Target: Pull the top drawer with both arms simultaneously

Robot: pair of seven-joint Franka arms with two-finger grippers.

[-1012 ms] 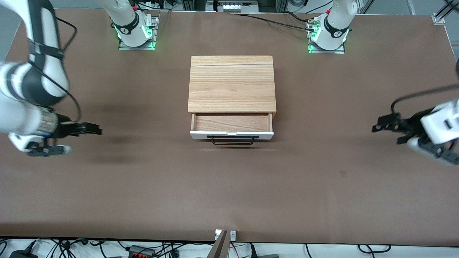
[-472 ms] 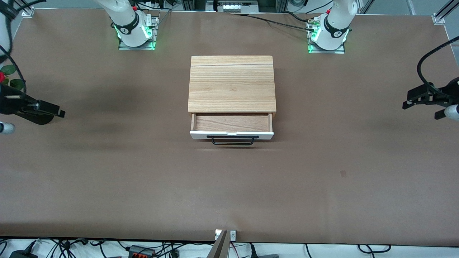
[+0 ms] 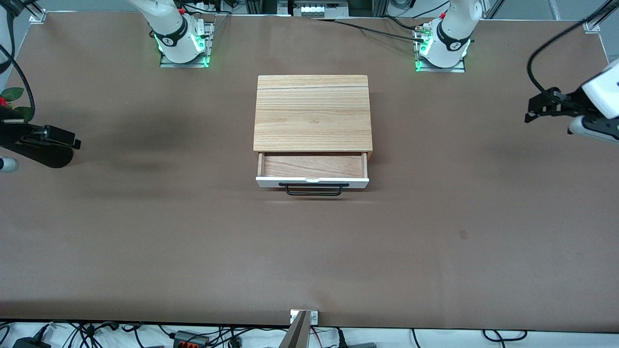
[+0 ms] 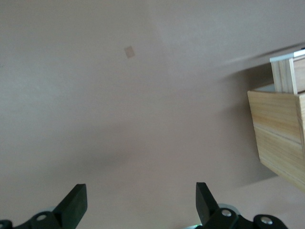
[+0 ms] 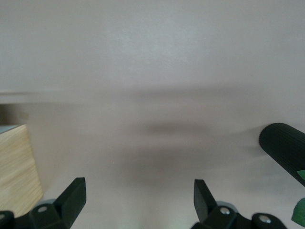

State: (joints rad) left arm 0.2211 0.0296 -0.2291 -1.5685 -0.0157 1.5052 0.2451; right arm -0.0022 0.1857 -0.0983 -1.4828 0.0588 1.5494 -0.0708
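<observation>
On the brown table (image 3: 193, 241) you have one cabinet (image 3: 313, 113), midway between the two arm bases and closer to them than to the front camera.

One top drawer (image 3: 312, 180) stands partly pulled out of the cabinet toward the front camera, its wood floor showing. One black handle (image 3: 313, 189) runs along its white front panel; nothing touches it.

Two arms, two grippers:
- Left gripper (image 3: 534, 108): in the air over the table near the left arm's end, well apart from the drawer. Your left wrist view shows its fingers (image 4: 76, 202) spread wide with nothing between them.
- Right gripper (image 3: 72, 141): in the air over the table near the right arm's end, also well apart from the drawer. Your right wrist view shows its fingers (image 5: 74, 195) spread wide and holding nothing.

Open room: bare tabletop surrounds the cabinet on every side, widest to its left and right. One small dark mark (image 3: 463, 234) sits on the surface toward the left arm's end.

Cut off or unclear:
- Both arms run out of the front view at its side edges, so you see only their bases and wrists.
- The left wrist view catches just a corner of the cabinet (image 4: 281, 133) and drawer.
- One ribbed black cylinder (image 5: 283, 145) sits at the edge of the right wrist view, cut off; you cannot tell what it is.
- One red and green object (image 3: 9, 99) near the right arm is also cropped.
</observation>
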